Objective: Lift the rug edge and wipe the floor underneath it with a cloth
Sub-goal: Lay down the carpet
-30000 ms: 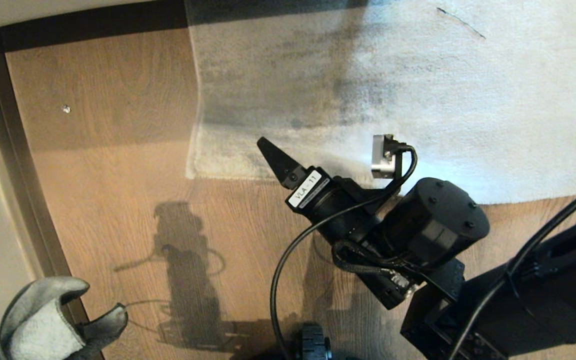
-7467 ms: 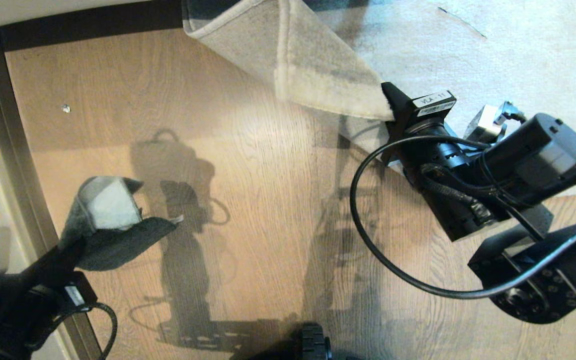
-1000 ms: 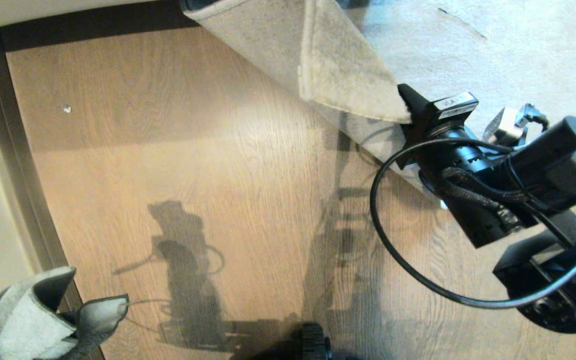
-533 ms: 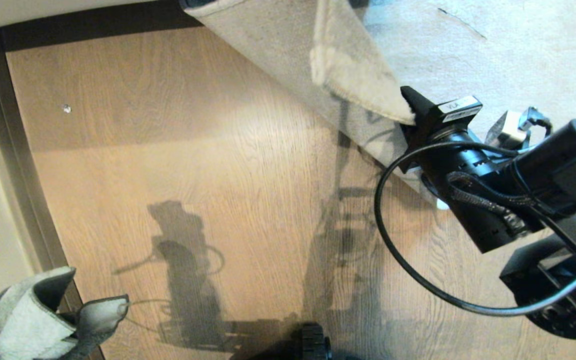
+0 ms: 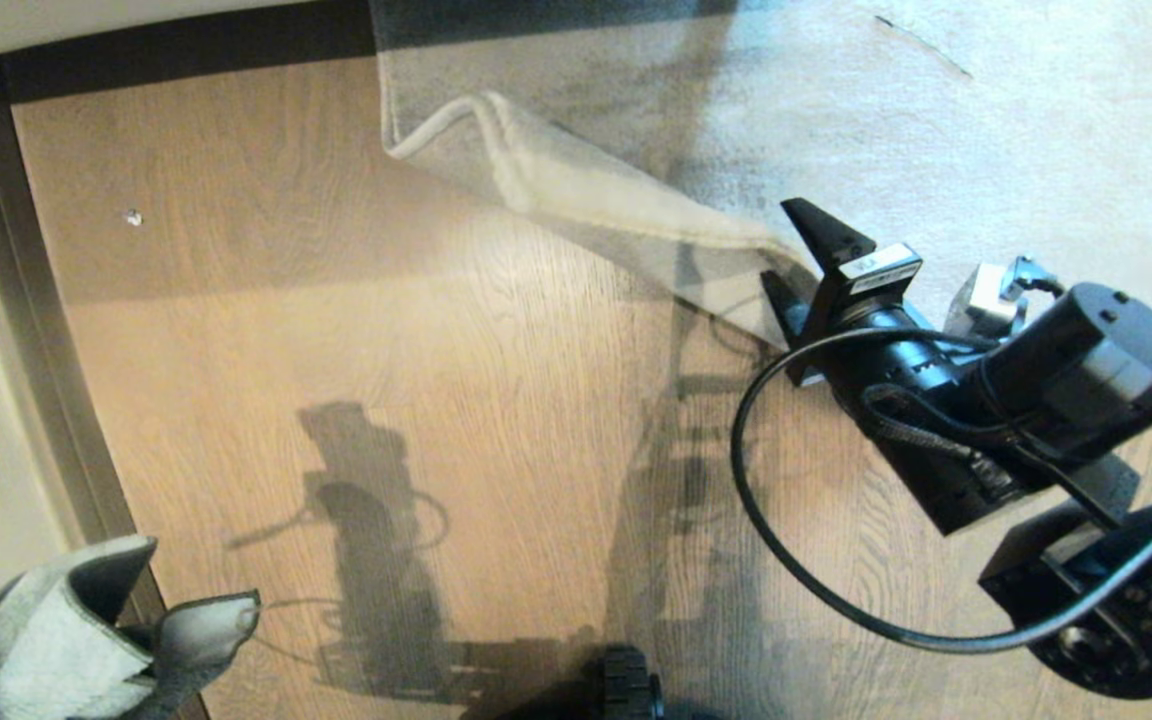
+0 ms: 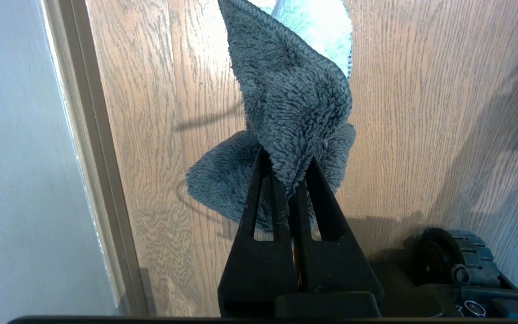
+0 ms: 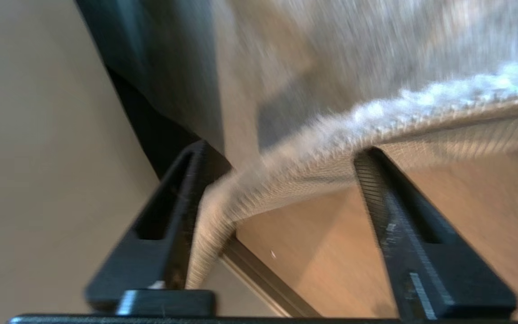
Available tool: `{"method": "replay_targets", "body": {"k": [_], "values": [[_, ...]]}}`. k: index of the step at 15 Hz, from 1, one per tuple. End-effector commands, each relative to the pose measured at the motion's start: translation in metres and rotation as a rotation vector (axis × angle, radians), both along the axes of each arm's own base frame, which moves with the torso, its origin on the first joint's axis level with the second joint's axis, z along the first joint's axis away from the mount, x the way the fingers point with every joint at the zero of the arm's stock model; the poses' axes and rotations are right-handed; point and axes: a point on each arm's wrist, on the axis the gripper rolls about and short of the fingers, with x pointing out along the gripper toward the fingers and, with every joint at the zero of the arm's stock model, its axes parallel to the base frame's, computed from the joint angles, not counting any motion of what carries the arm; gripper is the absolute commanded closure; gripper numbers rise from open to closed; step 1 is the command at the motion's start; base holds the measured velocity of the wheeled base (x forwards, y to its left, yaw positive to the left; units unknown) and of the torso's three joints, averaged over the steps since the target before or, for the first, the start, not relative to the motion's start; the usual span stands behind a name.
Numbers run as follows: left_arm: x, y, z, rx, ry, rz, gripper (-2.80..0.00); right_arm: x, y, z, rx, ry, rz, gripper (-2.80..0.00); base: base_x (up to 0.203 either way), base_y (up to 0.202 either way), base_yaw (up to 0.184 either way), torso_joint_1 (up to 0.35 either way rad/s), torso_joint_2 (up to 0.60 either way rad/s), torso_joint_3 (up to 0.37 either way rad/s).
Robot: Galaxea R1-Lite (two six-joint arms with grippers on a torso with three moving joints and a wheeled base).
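Note:
The pale grey rug edge [image 5: 576, 195] lies slumped in a low ridge over the brown wood floor [image 5: 386, 330], its corner bent. Just off its lower end hangs my right gripper [image 5: 792, 262], jaws wide open. In the right wrist view the blurred rug edge [image 7: 313, 135] crosses between the spread fingers [image 7: 385, 198] of the right gripper [image 7: 281, 157] and brushes one of them, ungripped. The grey cloth [image 5: 66, 640] sits at the bottom left corner of the head view. In the left wrist view my left gripper [image 6: 288, 162] is shut on the fuzzy cloth [image 6: 290, 99], above the floor [image 6: 421, 112].
A dark skirting strip [image 5: 186, 40] runs along the back wall. A metal threshold strip [image 5: 36, 330] borders the floor on the left. A small white speck [image 5: 133, 217] lies on the planks. My base wheel [image 5: 626, 690] shows at the bottom edge.
My right gripper has opened and let go of the rug edge. The raised fold has dropped from high up down towards the floor. The left arm and cloth have not moved.

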Motion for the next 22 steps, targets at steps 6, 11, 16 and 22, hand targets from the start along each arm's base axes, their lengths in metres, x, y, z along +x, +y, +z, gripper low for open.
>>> {"method": "replay_targets", "body": {"k": [6,11,16,22], "values": [[0.000,0.000,0.000,-0.001,-0.001,0.000,0.00,-0.034,0.042,-0.029,-0.046,0.066,0.158,-2.80,0.000,0.000,0.000,0.000,0.00,0.000],[0.000,0.000,0.000,-0.001,-0.001,0.002,0.00,-0.049,0.065,-0.060,-0.113,0.153,0.180,-2.80,0.000,0.000,0.000,0.000,0.00,0.000],[0.000,0.000,0.000,-0.001,-0.001,0.001,0.00,-0.055,0.081,-0.085,-0.188,0.202,0.192,-2.80,0.000,0.000,0.000,0.000,0.00,0.000],[0.000,0.000,0.000,-0.001,-0.001,0.001,0.00,-0.051,0.090,-0.115,-0.306,0.239,0.182,0.00,0.000,0.000,0.000,0.000,0.00,0.000]]}}
